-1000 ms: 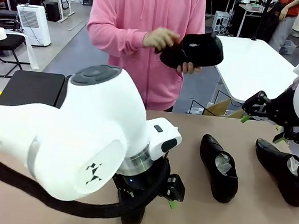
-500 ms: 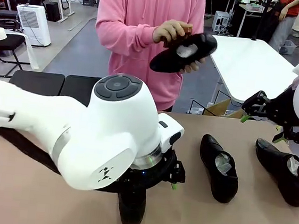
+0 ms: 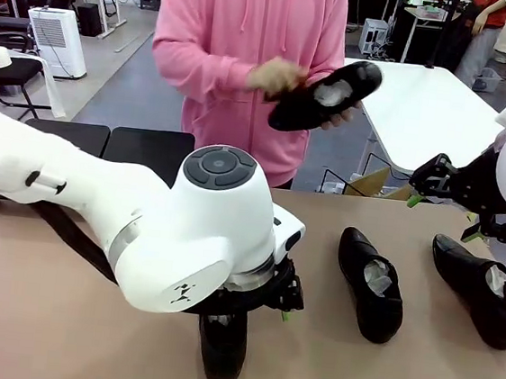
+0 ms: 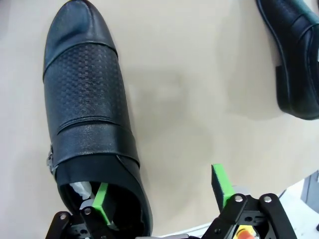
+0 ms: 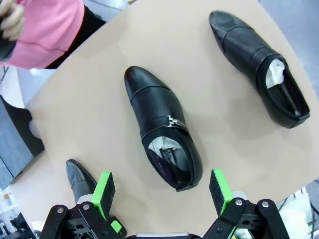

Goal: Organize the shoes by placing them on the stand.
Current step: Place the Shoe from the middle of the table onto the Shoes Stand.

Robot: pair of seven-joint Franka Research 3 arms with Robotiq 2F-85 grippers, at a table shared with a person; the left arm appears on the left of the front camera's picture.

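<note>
Tan table: left tool spread wide, straddling side wall of paper-stuffed shoe; right tool likewise spread.

A: Light OK?
B: Bright, even, from overhead. I see soft shadows by the shoes, sheen on the leather. Person's hand motion-blurred. Table edge bows in right wrist view.

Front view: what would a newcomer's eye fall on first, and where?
The big white left arm fills the foreground, its open fingers down at a black shoe by the near edge of the tan table, one finger inside the shoe's opening. Behind it, a person in a pink top holds another shoe in the air, while two more shoes lie on the right.
</note>
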